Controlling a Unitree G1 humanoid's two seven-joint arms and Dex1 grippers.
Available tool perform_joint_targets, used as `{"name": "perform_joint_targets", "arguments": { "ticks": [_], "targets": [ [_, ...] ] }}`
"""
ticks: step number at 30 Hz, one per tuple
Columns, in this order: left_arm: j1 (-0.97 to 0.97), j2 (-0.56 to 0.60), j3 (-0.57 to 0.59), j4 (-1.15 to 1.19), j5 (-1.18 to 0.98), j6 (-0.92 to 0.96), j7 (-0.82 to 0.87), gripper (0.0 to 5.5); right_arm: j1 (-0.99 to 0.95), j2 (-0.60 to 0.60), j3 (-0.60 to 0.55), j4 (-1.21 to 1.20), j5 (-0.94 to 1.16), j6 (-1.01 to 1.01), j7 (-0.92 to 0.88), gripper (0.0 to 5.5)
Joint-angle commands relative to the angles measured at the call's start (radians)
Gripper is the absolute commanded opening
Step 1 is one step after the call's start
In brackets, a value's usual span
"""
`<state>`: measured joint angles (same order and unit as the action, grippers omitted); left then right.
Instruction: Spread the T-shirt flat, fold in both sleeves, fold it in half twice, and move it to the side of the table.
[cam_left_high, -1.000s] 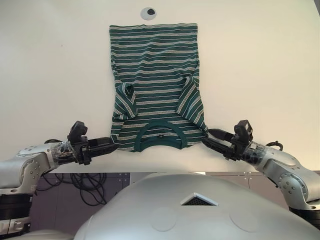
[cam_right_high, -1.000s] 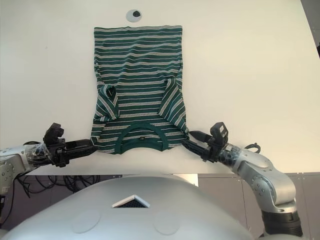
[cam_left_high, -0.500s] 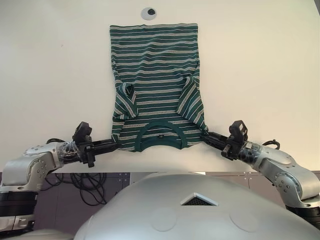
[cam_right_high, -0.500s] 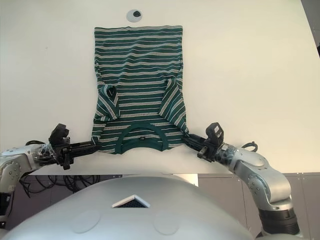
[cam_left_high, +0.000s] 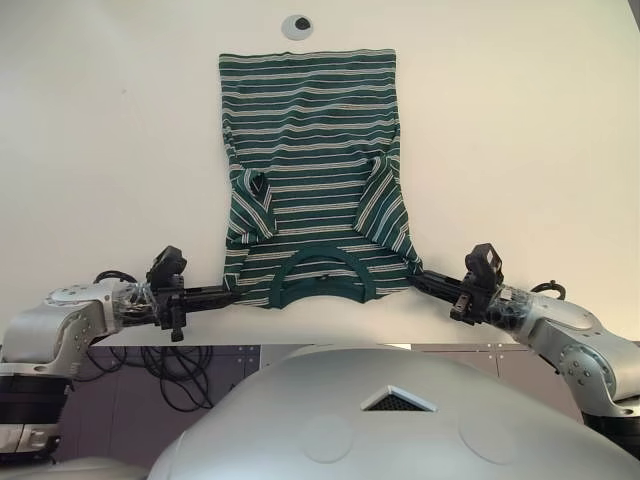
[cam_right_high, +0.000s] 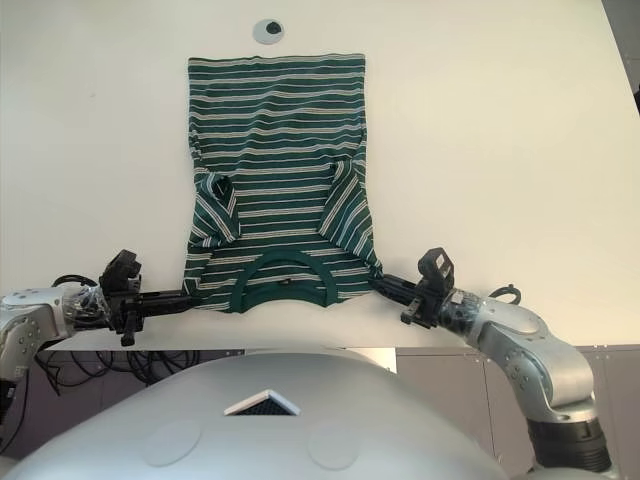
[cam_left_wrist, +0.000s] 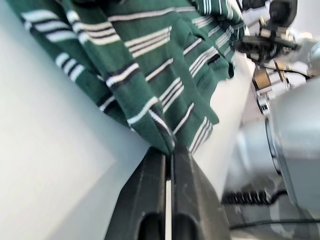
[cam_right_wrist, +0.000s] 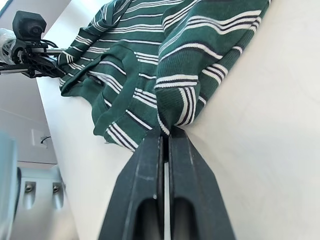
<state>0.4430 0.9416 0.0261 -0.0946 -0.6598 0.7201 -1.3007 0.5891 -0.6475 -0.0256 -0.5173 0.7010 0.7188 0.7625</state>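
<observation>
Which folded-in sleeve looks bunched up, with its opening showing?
The sleeve on the robot's left; the right sleeve lies flatter and longer across the T-shirt.

Green striped T-shirt (cam_left_high: 312, 170) flat on table, sleeves folded in, collar nearest

White table (cam_left_high: 520, 150) with striped green T-shirt (cam_left_high: 310, 140), small round disc (cam_left_high: 297, 26) beyond its hem

T-shirt (cam_left_high: 312, 170) on the table (cam_left_high: 520, 120), collar nearest; left gripper (cam_left_high: 232, 293) at its near-left corner, right gripper (cam_left_high: 415, 281) near-right, disc (cam_left_high: 297, 25) just beyond the far hem.
</observation>
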Motion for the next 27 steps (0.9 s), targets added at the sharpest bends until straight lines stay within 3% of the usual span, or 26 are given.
{"name": "perform_joint_targets", "arguments": {
  "ticks": [1,8,15,19,27],
  "targets": [
    [0.003,0.078,-0.015,-0.018,0.021,0.052,-0.030,0.00,0.046,-0.038,-0.001,-0.029,0.027,0.053,0.022,0.03],
    [-0.052,0.187,0.017,-0.169,-0.052,0.168,-0.090,0.00,0.043,-0.077,-0.058,-0.173,0.173,0.148,0.044,0.03],
    [-0.452,0.184,-0.046,-0.081,-0.084,0.280,-0.118,0.00,-0.308,-0.144,-0.144,-0.057,0.342,0.260,0.060,0.03],
    [-0.684,0.152,-0.137,0.067,-0.014,0.260,-0.166,0.00,-0.522,-0.168,-0.105,0.071,0.339,0.290,0.117,0.03],
    [-1.127,-0.041,-0.258,0.521,0.165,0.121,-0.214,0.00,-0.994,-0.120,0.073,0.466,0.169,0.246,0.294,0.03]
  ]
}}
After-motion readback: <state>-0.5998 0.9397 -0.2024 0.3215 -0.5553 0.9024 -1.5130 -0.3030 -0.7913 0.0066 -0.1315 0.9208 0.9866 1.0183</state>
